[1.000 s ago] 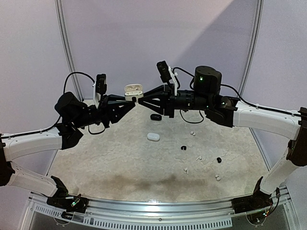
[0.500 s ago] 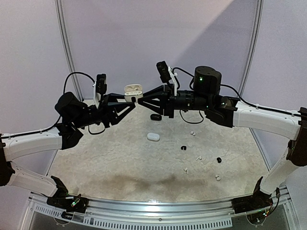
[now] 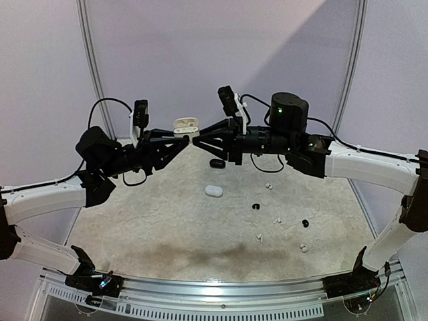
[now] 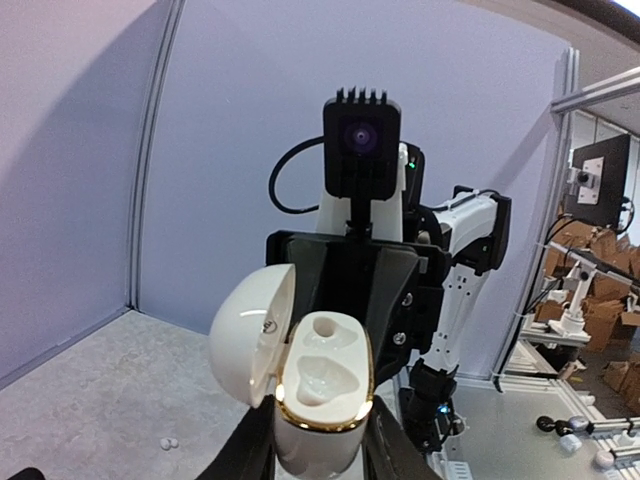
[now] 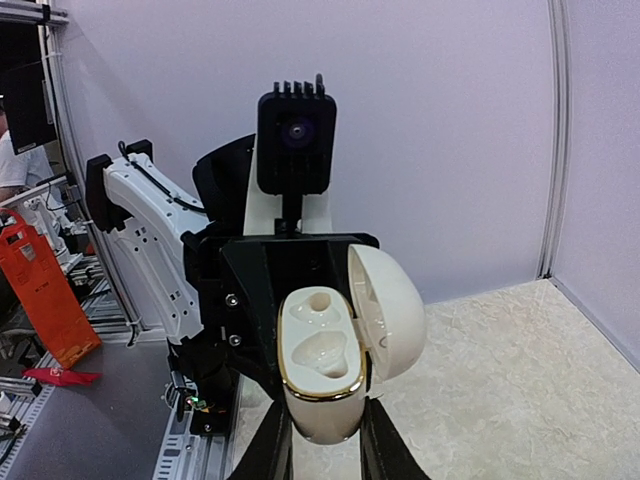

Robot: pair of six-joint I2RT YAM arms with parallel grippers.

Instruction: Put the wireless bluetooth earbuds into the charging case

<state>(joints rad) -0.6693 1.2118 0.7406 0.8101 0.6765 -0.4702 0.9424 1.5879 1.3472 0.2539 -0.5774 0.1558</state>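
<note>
Left end effector [image 4: 318, 455] and right end effector [image 5: 322, 440] both pinch the empty, open charging case [image 4: 318, 390] aloft, apparently mid-handover; next, one releases to fetch earbuds [image 3: 303, 248] from the surface [image 3: 167, 221].

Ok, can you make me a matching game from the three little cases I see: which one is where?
Things:
1. open white case
2. closed white case
3. black case

Places:
A. lying on the table, nearer the arms' bases
B. held in the air between the left gripper and the right gripper
C. lying on the table, farther back

Pairs: 1-B, 2-A, 3-C
</note>
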